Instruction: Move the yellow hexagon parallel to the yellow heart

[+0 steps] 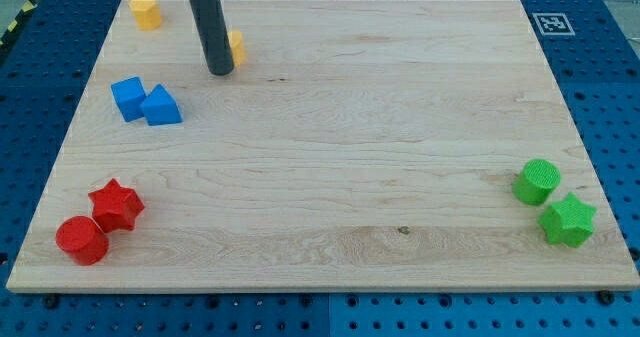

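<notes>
A yellow block (146, 12), which looks like the hexagon, sits near the wooden board's top left corner. A second yellow block (238, 47) lies to its right and a little lower. It is mostly hidden behind my rod, so I cannot make out its shape. My tip (220, 73) rests on the board just left of and below this second yellow block, touching or nearly touching it. The tip is well to the right of and below the first yellow block.
A blue cube (127, 97) and a blue triangular block (161, 107) touch each other at the left. A red star (117, 205) and a red cylinder (81, 240) sit at the bottom left. A green cylinder (537, 181) and a green star (567, 220) sit at the bottom right.
</notes>
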Action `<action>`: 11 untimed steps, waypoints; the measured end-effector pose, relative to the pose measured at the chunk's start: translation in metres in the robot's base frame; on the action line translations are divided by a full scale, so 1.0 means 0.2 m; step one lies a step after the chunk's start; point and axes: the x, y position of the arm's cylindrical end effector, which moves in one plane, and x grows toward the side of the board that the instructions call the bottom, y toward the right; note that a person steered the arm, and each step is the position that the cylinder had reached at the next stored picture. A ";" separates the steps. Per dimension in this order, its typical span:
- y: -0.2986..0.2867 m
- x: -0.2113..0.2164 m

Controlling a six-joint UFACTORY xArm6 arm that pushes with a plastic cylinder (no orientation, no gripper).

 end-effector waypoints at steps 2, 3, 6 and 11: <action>0.00 -0.27; -0.01 -0.33; -0.86 -0.41; -0.81 -0.58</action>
